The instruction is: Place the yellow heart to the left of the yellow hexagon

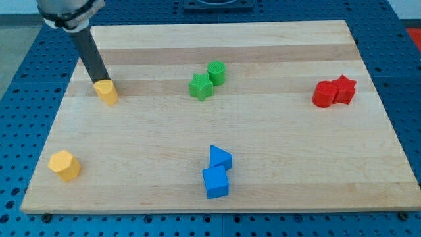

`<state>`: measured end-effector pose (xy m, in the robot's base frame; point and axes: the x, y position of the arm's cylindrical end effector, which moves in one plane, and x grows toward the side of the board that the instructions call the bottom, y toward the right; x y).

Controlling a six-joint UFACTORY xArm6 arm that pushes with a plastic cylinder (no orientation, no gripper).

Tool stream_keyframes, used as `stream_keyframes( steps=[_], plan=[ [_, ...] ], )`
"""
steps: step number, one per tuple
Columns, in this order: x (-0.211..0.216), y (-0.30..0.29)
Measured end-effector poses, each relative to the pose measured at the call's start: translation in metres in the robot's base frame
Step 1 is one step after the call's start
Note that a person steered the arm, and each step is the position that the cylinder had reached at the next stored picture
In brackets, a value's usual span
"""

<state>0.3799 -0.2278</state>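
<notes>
The yellow heart (106, 91) lies near the board's left edge, in the upper half. My tip (100, 81) touches the heart's upper left side; the dark rod rises from there to the view's top left. The yellow hexagon (64, 164) lies at the board's lower left, well below the heart and a little to its left.
A green star (200, 87) and a green cylinder (216, 72) touch near the top centre. A red cylinder (323, 94) and a red star (344, 89) sit together at the right. A blue triangle (220, 158) and a blue cube (216, 182) sit at the bottom centre. The wooden board (276, 145) rests on a blue perforated table.
</notes>
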Motion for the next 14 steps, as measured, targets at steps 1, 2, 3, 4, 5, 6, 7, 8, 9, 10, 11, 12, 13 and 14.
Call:
stream_keyframes(
  steps=[1,2,3,4,5,6,7,8,9,10,11,12,13,14],
  plan=[
    [0.017,0.011],
    [0.004,0.023],
    [-0.003,0.054],
    [0.021,0.074],
    [0.031,0.053],
    [0.0,0.048],
    [-0.009,0.048],
    [0.023,0.046],
    [0.04,0.037],
    [0.046,0.037],
    [0.047,0.024],
    [0.045,0.01],
    [0.058,0.002],
    [0.073,-0.019]
  ],
)
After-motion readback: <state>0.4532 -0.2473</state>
